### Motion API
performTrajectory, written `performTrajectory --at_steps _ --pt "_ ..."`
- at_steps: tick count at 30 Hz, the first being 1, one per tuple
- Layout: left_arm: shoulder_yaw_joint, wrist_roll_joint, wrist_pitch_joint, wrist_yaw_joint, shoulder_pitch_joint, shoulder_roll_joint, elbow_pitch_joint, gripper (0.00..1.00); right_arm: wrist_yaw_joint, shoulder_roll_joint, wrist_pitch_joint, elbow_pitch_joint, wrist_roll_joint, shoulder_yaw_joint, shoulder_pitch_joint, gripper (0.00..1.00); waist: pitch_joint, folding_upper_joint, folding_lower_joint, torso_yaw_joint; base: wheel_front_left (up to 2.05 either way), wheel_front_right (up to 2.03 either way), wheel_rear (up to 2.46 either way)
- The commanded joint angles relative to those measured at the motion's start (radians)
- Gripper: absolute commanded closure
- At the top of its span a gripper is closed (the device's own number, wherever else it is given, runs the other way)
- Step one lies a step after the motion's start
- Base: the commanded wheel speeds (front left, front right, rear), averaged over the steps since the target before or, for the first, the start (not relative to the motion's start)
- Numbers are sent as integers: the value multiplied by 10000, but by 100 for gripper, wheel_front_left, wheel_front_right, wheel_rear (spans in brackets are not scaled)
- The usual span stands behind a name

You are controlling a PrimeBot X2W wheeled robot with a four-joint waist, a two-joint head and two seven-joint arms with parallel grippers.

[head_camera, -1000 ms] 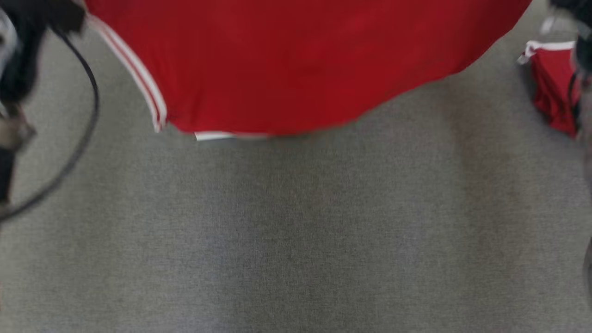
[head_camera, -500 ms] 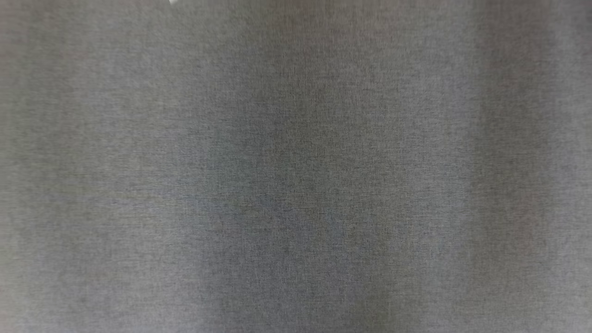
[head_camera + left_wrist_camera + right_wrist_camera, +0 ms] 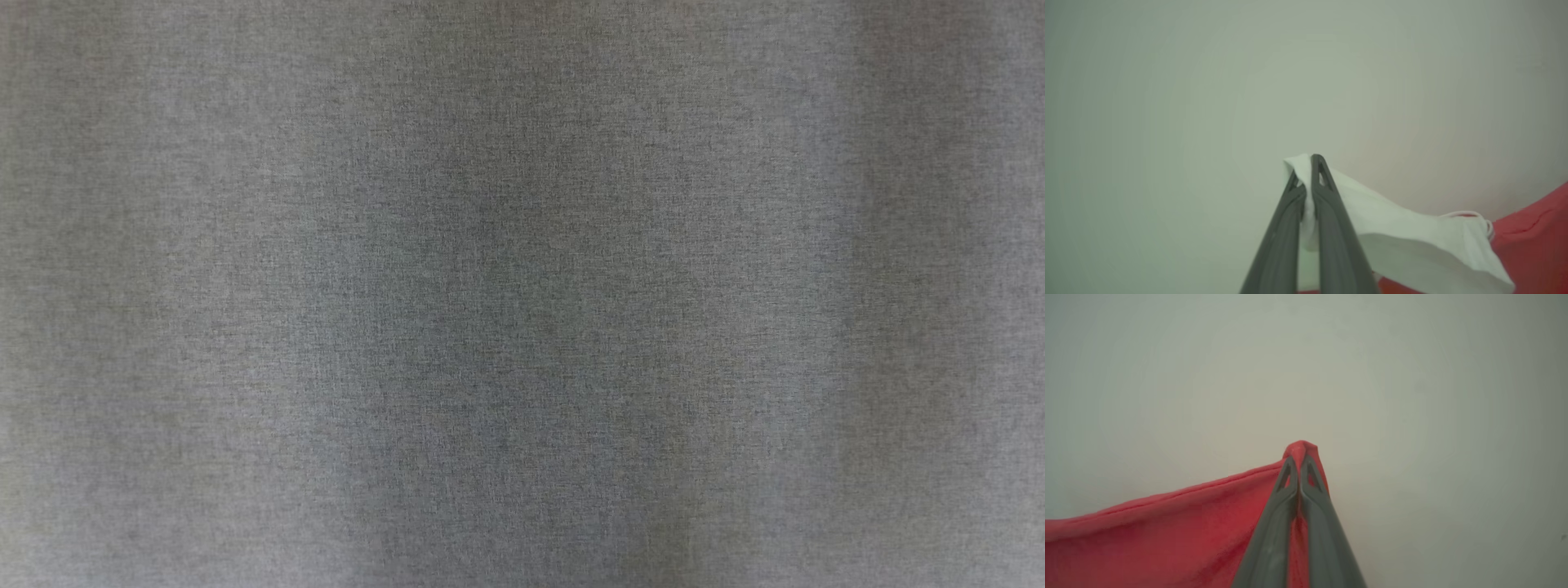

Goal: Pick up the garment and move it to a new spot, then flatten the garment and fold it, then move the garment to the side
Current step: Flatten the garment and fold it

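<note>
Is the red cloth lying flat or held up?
Held up: left tool pinches the red garment by white trim, right tool by red edge.

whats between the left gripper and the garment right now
Nothing. In the left wrist view the left gripper is shut directly on the garment, with its white edge pinched in the closed jaws and no gap.

Left tool [image 3: 1306,167] and right tool [image 3: 1298,459] have slim dark-grey fingers [image 3: 1331,228].
</note>
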Motion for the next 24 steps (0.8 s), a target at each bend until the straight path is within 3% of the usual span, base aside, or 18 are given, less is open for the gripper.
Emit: performTrajectory --at_steps 1,10,16,19,24 --pt "-118 -213 -78 22 266 -10 17 100 -28 54 -89 61 100 92 208 100 -54 -2 0 -9 0 0 0" --pt "-726 -1511 -499 22 2297 520 -722 100 -28 -122 -700 -329 1158 696 2127 100 -992 -2 0 -161 0 0 0" --pt "-746 -2025 -828 20 4780 1110 -1919 100 -28 -567 -1009 -1913 2526 1366 4980 100 -2088 -2 0 -329 0 0 0" --pt "-676 -1978 -879 358 6416 1411 -2932 100 -28 -981 -1046 -2970 3124 1680 6753 100 -2612 -2 0 -353 0 0 0" --pt "-165 -1962 -900 1516 9518 1928 -5340 100 -28 -1635 -1098 -4662 3796 1666 9660 100 -3310 -2 0 -325 0 0 0"
